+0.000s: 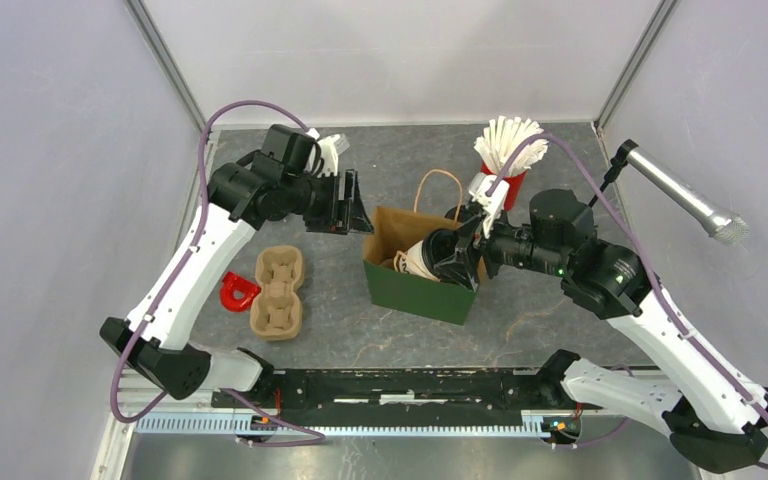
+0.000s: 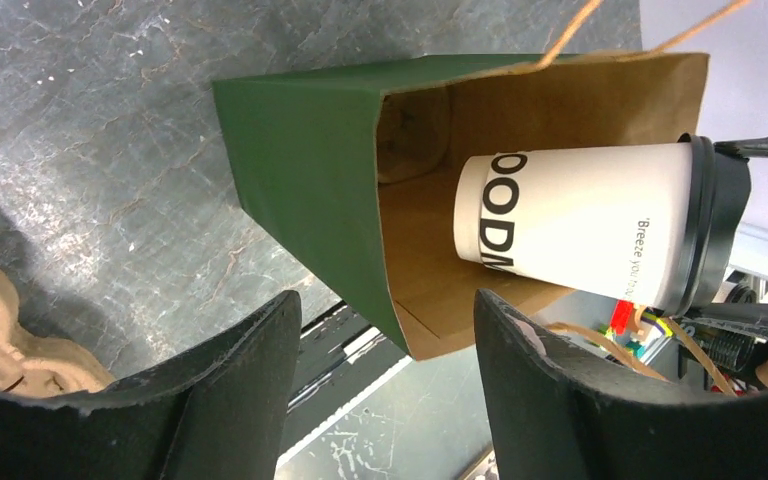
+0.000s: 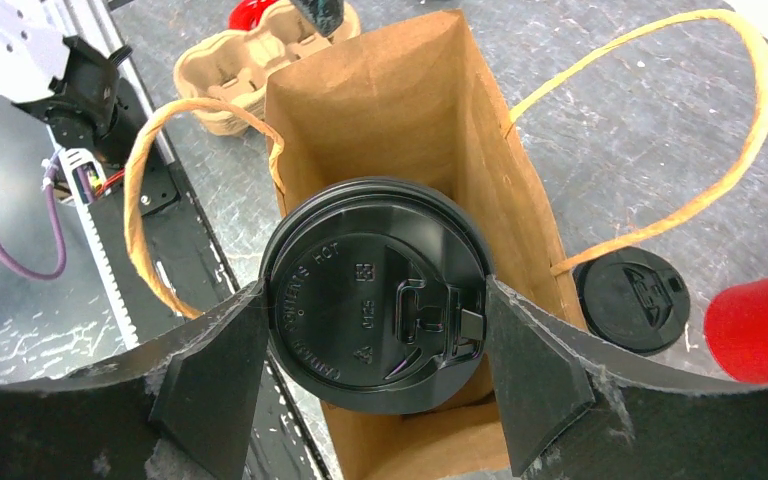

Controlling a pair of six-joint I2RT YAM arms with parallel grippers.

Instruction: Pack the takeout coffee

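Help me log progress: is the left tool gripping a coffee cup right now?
No, the left tool hangs open and empty beside the green bag, while the right tool clamps the lidded cup.

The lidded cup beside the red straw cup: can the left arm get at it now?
Probably not directly. The green bag and the right arm, its jaws shut on the other cup, stand between the left arm and the lidded cup.
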